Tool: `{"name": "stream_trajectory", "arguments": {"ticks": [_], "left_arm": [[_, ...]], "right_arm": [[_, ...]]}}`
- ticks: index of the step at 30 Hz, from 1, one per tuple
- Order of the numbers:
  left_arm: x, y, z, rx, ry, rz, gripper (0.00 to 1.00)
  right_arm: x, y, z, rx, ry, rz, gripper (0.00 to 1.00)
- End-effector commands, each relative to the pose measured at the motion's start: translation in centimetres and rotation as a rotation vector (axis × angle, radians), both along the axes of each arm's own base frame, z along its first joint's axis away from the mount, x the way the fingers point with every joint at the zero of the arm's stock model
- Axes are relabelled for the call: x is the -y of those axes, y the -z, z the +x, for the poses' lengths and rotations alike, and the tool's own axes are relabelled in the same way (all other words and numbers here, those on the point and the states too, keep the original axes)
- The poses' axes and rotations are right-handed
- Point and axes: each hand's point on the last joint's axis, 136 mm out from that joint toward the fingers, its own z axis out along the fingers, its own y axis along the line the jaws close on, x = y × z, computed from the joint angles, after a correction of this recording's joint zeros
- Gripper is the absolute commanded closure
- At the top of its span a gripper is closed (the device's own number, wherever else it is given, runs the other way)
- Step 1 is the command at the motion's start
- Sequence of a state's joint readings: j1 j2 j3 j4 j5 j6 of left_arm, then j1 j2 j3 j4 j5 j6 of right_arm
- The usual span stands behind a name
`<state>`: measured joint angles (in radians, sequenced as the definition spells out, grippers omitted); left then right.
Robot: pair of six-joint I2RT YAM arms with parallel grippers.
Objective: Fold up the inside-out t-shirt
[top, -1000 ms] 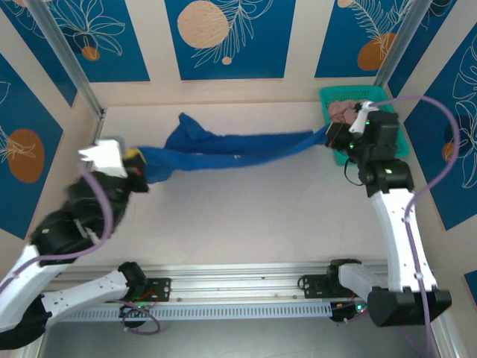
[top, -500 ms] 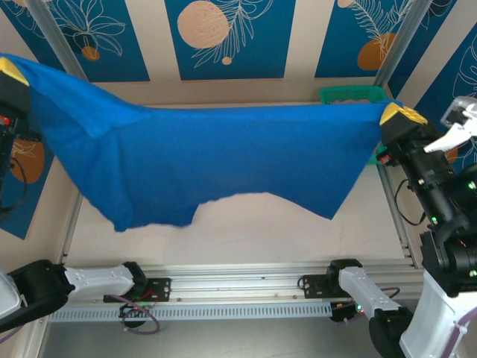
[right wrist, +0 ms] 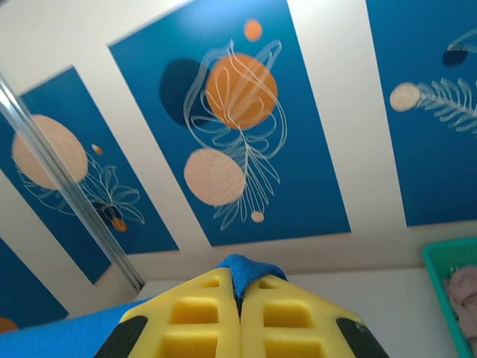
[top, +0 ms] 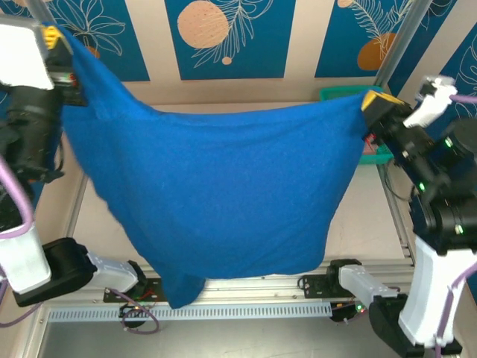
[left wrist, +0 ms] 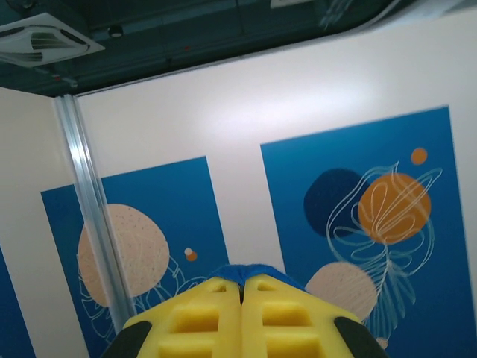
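Note:
The royal-blue inside-out t-shirt (top: 223, 194) hangs spread wide in the air between both arms, high above the table, its lower edge drooping down past the near rail. My left gripper (top: 54, 36) is shut on its top left corner, up by the back wall. At the upper right, my right gripper (top: 375, 101) is shut on the other top corner. A fold of blue cloth (left wrist: 250, 271) pokes out between the closed yellow fingers (left wrist: 201, 317) in the left wrist view. A blue tuft (right wrist: 246, 268) is likewise pinched between the yellow fingers (right wrist: 287, 313) in the right wrist view.
A green basket (top: 350, 93) with a dusty-pink garment (right wrist: 463, 287) stands at the back right, just behind the right gripper. Aluminium posts (top: 395, 45) rise at the back corners. The hanging cloth hides most of the table (top: 358, 216).
Both arms rose from the table, pulling the bunched t-shirt up and spreading it. In the last half second it swung toward the camera and hangs lower.

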<state>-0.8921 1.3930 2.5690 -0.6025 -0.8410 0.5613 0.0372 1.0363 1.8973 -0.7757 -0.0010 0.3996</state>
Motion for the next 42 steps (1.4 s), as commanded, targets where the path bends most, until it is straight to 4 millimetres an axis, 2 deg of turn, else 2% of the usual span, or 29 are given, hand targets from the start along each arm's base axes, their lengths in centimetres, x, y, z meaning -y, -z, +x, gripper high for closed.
{"name": "stream_trajectory", "arguments": {"ticks": [1, 5, 8, 12, 18, 25, 27, 30, 33, 38, 40, 42], "left_arm": [[0.1, 0.7, 1.8, -0.035, -0.072, 0.016, 1.00], [1.1, 5.1, 6.2, -0.189, -0.051, -0.014, 1.00], [1.5, 6.9, 7.2, -0.255, -0.036, -0.022, 1.00], [0.8, 6.9, 5.1, -0.259, 0.020, -0.054, 1.00], [-0.4, 7.7, 1.9, -0.276, 0.086, -0.080, 1.00], [-2.8, 6.6, -2.3, -0.220, 0.136, -0.126, 1.00], [-3.1, 6.8, -2.9, -0.223, 0.150, -0.136, 1.00], [-2.7, 7.5, -2.7, -0.245, 0.164, -0.133, 1.00], [-2.3, 8.0, -1.7, -0.255, 0.136, -0.123, 1.00], [-2.6, 6.6, 1.0, -0.220, 0.001, -0.080, 1.00], [-2.0, 6.2, 3.4, -0.220, -0.060, -0.041, 1.00], [-1.7, 7.5, 7.2, -0.277, -0.086, -0.040, 1.00]], "right_arm": [[-0.8, 0.0, 3.3, 0.001, -0.035, -0.004, 1.00], [-1.5, 0.7, 5.6, -0.031, -0.061, -0.012, 1.00], [-2.1, 1.0, 5.8, -0.046, -0.086, -0.018, 1.00], [-2.7, 0.6, 4.1, -0.037, -0.115, -0.040, 1.00], [-3.1, -0.8, -0.7, 0.003, -0.141, -0.063, 1.00], [-2.9, -3.0, -6.5, 0.070, -0.175, -0.043, 1.00], [-2.8, -3.5, -7.6, 0.088, -0.183, -0.036, 1.00], [-2.7, -4.2, -8.7, 0.108, -0.185, -0.036, 1.00], [-2.4, -4.3, -8.4, 0.107, -0.162, -0.047, 1.00], [-1.8, -3.5, -5.1, 0.069, -0.098, -0.084, 1.00], [-1.6, -2.9, -2.7, 0.041, -0.066, -0.105, 1.00], [-1.5, -1.7, 0.3, 0.002, -0.033, -0.127, 1.00]]}}
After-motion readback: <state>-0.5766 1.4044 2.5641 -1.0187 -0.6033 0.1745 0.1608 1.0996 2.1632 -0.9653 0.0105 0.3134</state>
